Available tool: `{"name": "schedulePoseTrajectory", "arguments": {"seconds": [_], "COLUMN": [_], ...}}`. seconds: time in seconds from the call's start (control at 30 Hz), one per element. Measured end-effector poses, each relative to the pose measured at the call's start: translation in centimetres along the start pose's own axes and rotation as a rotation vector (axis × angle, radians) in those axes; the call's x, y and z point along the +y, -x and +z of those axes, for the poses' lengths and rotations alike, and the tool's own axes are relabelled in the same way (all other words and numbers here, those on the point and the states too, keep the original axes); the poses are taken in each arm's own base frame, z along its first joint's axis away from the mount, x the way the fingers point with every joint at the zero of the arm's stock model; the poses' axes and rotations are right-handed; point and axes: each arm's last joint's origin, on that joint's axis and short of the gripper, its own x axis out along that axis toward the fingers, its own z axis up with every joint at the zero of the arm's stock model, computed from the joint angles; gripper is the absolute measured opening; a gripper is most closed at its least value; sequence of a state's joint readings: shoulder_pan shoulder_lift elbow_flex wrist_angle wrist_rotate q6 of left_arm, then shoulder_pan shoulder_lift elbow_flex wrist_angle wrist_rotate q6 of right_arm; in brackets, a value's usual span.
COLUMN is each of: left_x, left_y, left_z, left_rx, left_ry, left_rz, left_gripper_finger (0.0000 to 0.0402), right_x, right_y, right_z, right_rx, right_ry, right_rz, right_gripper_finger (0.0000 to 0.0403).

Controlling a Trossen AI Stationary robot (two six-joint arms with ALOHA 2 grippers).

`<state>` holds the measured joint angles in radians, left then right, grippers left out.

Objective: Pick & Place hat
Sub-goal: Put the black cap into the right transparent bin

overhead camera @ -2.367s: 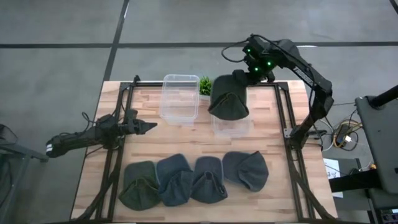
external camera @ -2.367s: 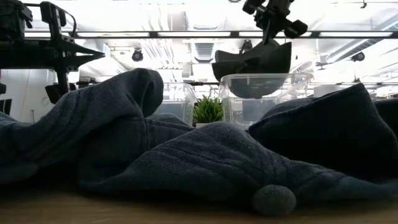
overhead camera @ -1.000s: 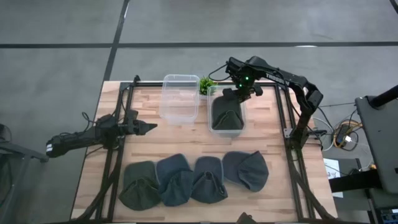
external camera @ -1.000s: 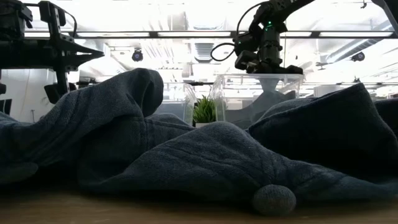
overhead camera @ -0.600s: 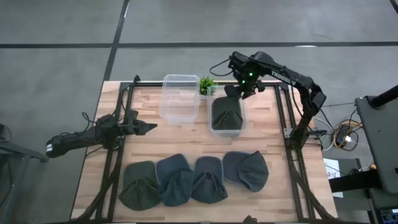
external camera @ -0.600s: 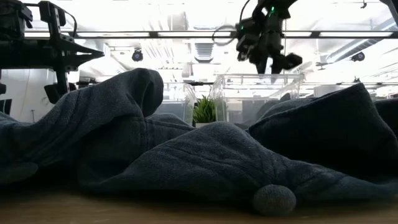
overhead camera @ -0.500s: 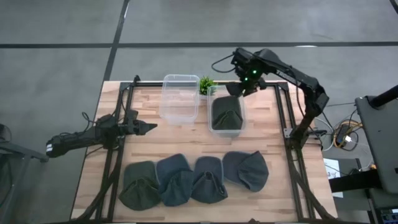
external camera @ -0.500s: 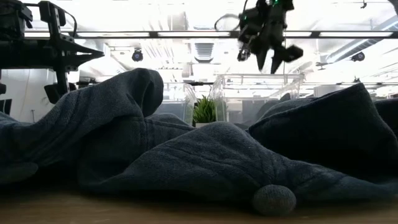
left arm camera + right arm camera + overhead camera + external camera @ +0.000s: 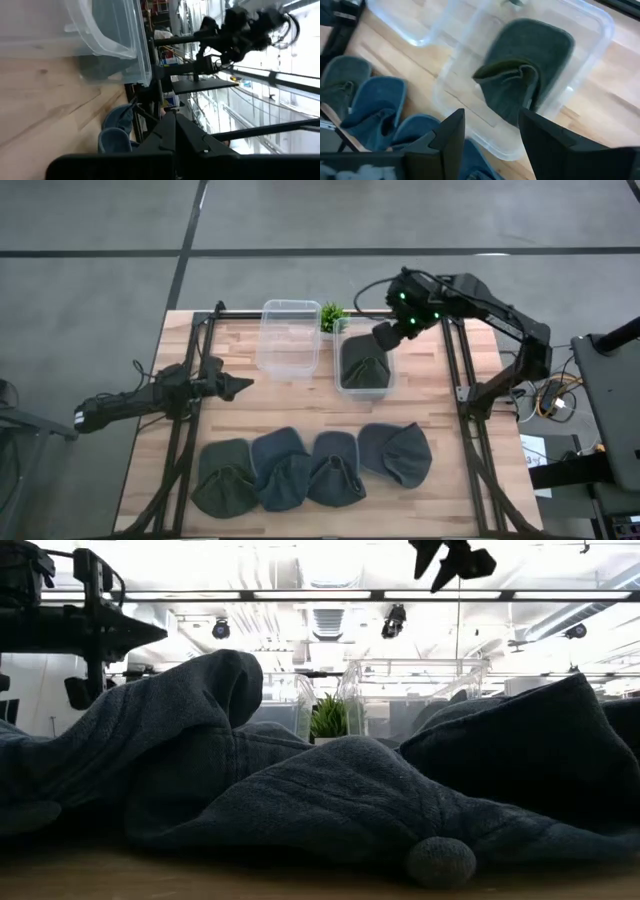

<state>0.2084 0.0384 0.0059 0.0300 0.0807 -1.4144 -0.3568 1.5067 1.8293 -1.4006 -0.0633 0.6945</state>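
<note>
High view first: you have one dark green hat point(image 9: 364, 364) already lying in the right-hand clear bin point(image 9: 343, 385), while four more hats sit in a row along the near edge of the table point(image 9: 455, 470). The right gripper point(image 9: 385, 336) hangs above the bin's far right corner with nothing in it, so the hat nearest it, the blue-grey hat point(image 9: 396, 452) at the right end of the row, lies toward the near edge from the claw, past the bin; that is the relation your next reach turns on, if the row is meant to go into the bins. The left gripper point(image 9: 240, 386) waits low over the left side of the table, beside the empty clear bin point(image 9: 290, 337), and looks closed to a point; it is well apart from that hat, so the right arm is the nearer one. Low view: hats fill the foreground, and you see the right gripper point(image 9: 450, 560) high at the top, fingers spread and empty, well above the bins. Left wrist view: the left fingers point(image 9: 175, 140) meet at a point and hold nothing, with a bin wall point(image 9: 120, 35) ahead. Right wrist view: you look down between the parted fingers point(image 9: 451, 135) onto the hat in the bin point(image 9: 520, 82), its long axis running along the bin's length, and the row of hats point(image 9: 380, 105) shows beyond the bin.
</note>
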Motion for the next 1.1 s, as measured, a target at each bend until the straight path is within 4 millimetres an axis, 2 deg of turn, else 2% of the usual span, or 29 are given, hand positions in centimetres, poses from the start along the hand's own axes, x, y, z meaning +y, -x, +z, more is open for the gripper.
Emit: {"name": "schedulePoseTrajectory", "arguments": {"seconds": [0.13,0.3,0.43,0.5,0.7,0.83,1.0,1.1], "left_x": [-0.6,-2.9,-3.2,-3.5,-5.7,-7.1,-7.5,-8.3], "left_y": [0.0,0.5,0.6,0.7,1.2,1.5,2.6,2.7], "left_z": [0.0,0.5,1.0,1.0,1.0,0.6,0.3,0.3], "left_rx": [0.016,-0.058,-0.192,-0.196,-0.083,0.115,0.344,0.441], "left_ry": [-0.053,-0.170,-0.062,-0.011,-0.058,-0.118,-0.158,-0.205], "left_rz": [-0.033,-0.097,-0.078,-0.099,-0.150,-0.022,0.386,0.515], "left_gripper_finger": [0.0024,0.0077,0.0119,0.0128,0.0131,0.0131,0.0131,0.0131], "right_x": [1.4,2.8,3.7,4.2,5.3,5.7,5.8,5.9], "right_y": [-0.2,-1.5,-2.5,-2.8,-3.0,-3.0,-2.8,-2.8], "right_z": [-1.2,-2.9,-4.1,-4.7,-6.1,-6.6,-7.0,-7.1], "right_rx": [-0.027,-0.005,0.002,0.006,0.018,0.026,0.028,0.029], "right_ry": [0.017,0.079,0.114,0.131,0.206,0.226,0.245,0.249], "right_rz": [0.024,0.021,0.012,0.028,0.061,0.069,0.078,0.079], "right_gripper_finger": [0.0178,0.0174,0.0168,0.0165,0.0159,0.0155,0.0156,0.0157]}}
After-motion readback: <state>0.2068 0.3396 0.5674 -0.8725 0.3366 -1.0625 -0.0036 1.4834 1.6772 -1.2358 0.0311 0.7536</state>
